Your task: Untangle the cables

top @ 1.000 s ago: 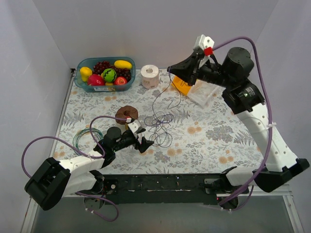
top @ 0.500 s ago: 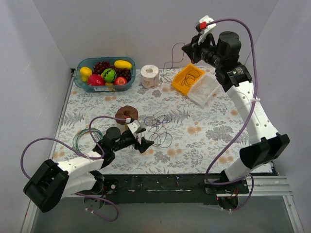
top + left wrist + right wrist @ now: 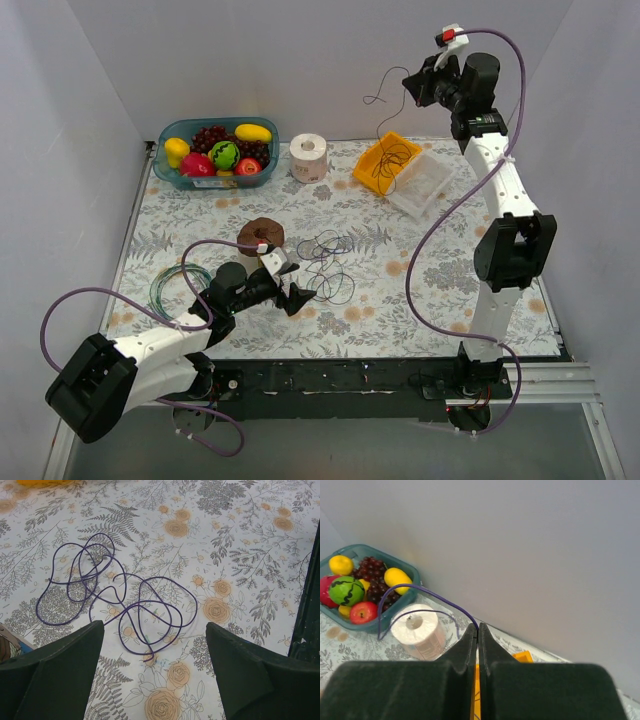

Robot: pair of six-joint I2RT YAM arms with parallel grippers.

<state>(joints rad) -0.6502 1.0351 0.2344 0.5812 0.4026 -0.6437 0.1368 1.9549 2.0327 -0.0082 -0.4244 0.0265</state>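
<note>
The table (image 3: 450, 290), covered in a floral print, is carrying seven items. A teal basket (image 3: 215, 182) is sitting at the far left corner. A toilet roll (image 3: 308, 157) is standing upright just to its right. A yellow tray (image 3: 372, 172) and a clear container (image 3: 425, 182) are resting side by side, touching, at the far right. A brown ring (image 3: 262, 233) is lying flat near the centre. The cables (image 3: 325, 262) are lying just beside it in loose, overlapping loops. A greenish coil (image 3: 157, 285) is lying flat near the left edge.
</note>
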